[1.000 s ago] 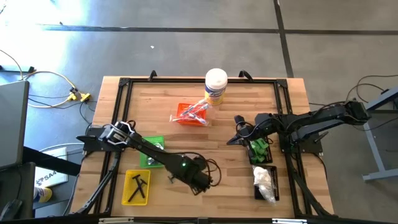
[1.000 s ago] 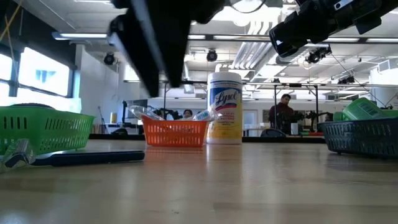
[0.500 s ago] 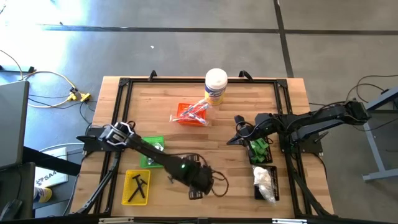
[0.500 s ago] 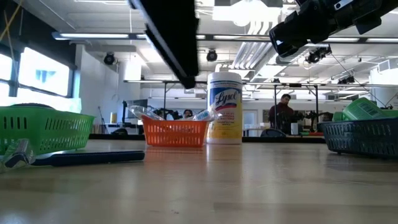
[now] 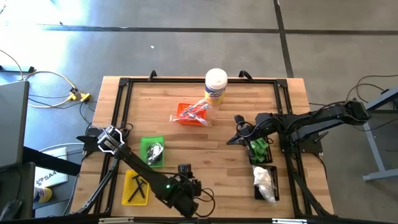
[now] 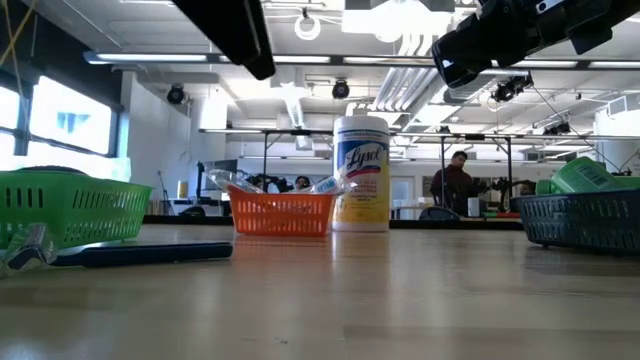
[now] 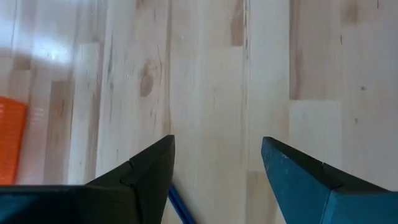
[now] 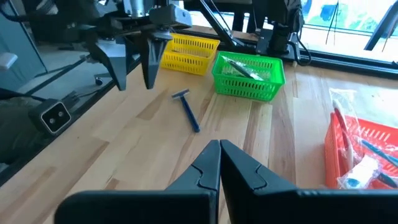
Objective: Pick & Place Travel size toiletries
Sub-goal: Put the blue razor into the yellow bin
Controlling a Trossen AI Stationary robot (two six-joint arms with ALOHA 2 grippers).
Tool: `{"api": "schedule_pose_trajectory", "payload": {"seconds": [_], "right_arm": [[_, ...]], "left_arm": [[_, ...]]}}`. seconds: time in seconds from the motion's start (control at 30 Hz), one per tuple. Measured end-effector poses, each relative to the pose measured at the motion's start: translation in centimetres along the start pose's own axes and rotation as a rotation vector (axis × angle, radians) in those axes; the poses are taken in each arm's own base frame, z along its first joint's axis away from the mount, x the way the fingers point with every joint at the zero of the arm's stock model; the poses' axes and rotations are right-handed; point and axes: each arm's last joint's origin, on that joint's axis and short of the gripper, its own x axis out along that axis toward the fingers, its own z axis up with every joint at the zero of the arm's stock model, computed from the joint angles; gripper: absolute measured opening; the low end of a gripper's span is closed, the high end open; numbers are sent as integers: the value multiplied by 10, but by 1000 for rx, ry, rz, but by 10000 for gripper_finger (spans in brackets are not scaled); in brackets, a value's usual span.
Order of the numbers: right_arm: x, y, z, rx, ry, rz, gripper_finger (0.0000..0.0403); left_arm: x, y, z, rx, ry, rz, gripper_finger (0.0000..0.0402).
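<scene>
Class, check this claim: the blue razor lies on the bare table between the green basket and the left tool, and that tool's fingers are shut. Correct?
Not quite. The left tool is open, fingers apart above the razor, as the right wrist view shows. The razor does lie on the table near the green basket.

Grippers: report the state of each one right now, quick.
Left gripper: open, holding nothing, above the blue razor on the table.
Right gripper: closed, empty, hanging over the table's middle.
</scene>
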Motion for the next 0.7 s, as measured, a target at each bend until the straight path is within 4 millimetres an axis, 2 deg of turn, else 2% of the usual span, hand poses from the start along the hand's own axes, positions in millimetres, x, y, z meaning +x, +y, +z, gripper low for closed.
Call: {"api": "schedule_pose_trajectory", "payload": {"seconds": [0.13, 0.37, 0.57, 0.7], "right_arm": [[0, 0, 0, -4, 1, 1, 3], [0, 0, 0, -4, 5, 1, 3], [0, 0, 0, -4, 4, 1, 3], [0, 0, -1, -4, 6, 1, 3]], "left_arm": [[13, 0, 2, -31, -49, -24, 234], [40, -8, -12, 1, -62, -84, 234], [39, 1, -11, -41, -157, -136, 234], [50, 4, -20, 0, -214, -199, 234]]}}
